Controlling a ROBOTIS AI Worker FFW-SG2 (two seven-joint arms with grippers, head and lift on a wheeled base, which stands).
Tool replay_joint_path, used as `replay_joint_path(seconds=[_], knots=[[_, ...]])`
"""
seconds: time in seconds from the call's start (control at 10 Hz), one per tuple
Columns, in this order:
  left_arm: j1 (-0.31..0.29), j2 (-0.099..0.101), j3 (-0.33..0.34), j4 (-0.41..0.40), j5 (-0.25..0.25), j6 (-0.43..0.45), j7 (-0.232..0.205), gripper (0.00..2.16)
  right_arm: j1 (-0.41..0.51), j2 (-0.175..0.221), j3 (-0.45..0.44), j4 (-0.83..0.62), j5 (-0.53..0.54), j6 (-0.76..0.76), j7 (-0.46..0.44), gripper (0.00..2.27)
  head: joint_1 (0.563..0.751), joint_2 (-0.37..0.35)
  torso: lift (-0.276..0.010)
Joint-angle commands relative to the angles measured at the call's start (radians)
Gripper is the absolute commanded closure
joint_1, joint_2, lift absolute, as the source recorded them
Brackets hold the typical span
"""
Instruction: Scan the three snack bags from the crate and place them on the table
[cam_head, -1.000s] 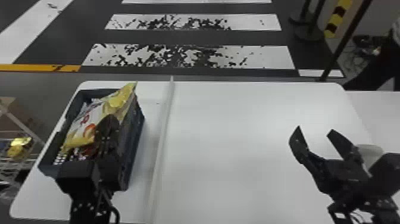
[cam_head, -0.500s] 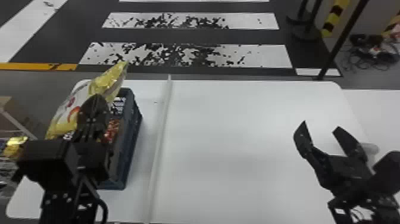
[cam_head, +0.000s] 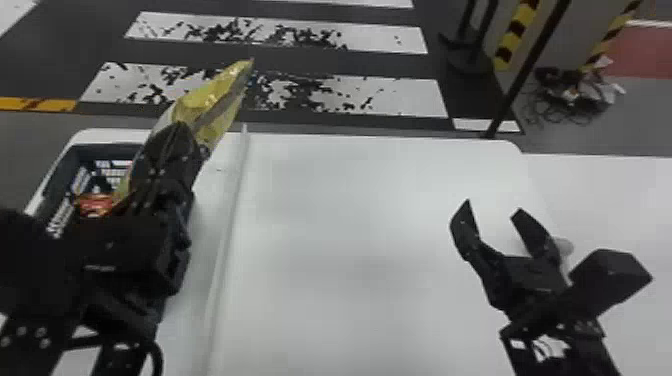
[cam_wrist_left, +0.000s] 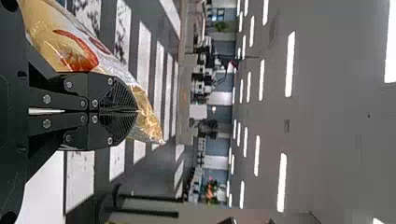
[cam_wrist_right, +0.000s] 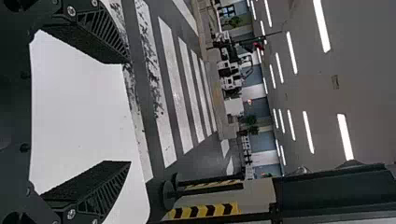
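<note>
Left gripper (cam_head: 177, 131) and yellow bag (cam_head: 210, 107) moved right, toward the strip (cam_head: 227, 250). Two bags visible: one pinched in closed left fingers, one red bag (cam_head: 95, 204) in one crate (cam_head: 112, 150). Right gripper (cam_head: 494, 207) wide, holding nothing. Broad table (cam_head: 350, 225) surface right of strip.

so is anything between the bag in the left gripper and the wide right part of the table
A narrow white strip running along the table, right of the crate; the snack bag, held up, could probably pass over it.
</note>
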Motion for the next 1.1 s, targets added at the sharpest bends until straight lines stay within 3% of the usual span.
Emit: replay_joint_path(seconds=[0.0,0.1,0.2,0.4,0.5,0.6,0.8,0.9,1.0], knots=[[-0.009,-0.013,0.015,0.003,0.169,0.002,-0.065,1.9,0.004,0.0,-0.003,-0.006,0.0,-0.005,0.0,0.12,0.695,-0.123,-0.062],[-0.015,-0.021,0.01,0.008,0.206,0.011,-0.101,1.9,0.005,0.0,-0.002,-0.009,0.002,-0.005,-0.002,0.12,0.695,-0.138,-0.062],[-0.026,-0.024,0.01,0.015,0.288,0.051,-0.142,1.9,0.007,0.0,-0.002,-0.012,0.002,-0.005,-0.003,0.12,0.695,-0.158,-0.062],[-0.067,-0.028,0.018,0.117,0.472,0.07,-0.23,1.9,0.011,0.001,0.003,-0.014,0.003,-0.027,-0.005,0.12,0.695,-0.195,-0.062],[-0.099,-0.028,0.001,0.176,0.5,0.085,-0.236,1.9,0.014,0.003,0.007,-0.014,0.009,-0.036,-0.011,0.12,0.695,-0.221,-0.062],[-0.136,-0.033,-0.002,0.241,0.564,0.143,-0.279,1.9,0.016,0.003,0.007,-0.014,0.009,-0.045,-0.011,0.12,0.695,-0.235,-0.062],[-0.219,-0.042,0.012,0.4,0.762,0.238,-0.383,1.9,0.022,0.003,0.007,-0.024,0.015,-0.048,-0.012,0.13,0.695,-0.295,-0.062],[-0.271,-0.06,0.014,0.457,0.804,0.364,-0.415,1.9,0.027,0.003,0.004,-0.029,0.019,-0.048,-0.014,0.13,0.695,-0.306,-0.062],[-0.311,-0.076,0.014,0.511,0.85,0.428,-0.457,1.9,0.028,0.001,0.0,-0.034,0.019,-0.048,-0.014,0.13,0.695,-0.332,-0.062]])
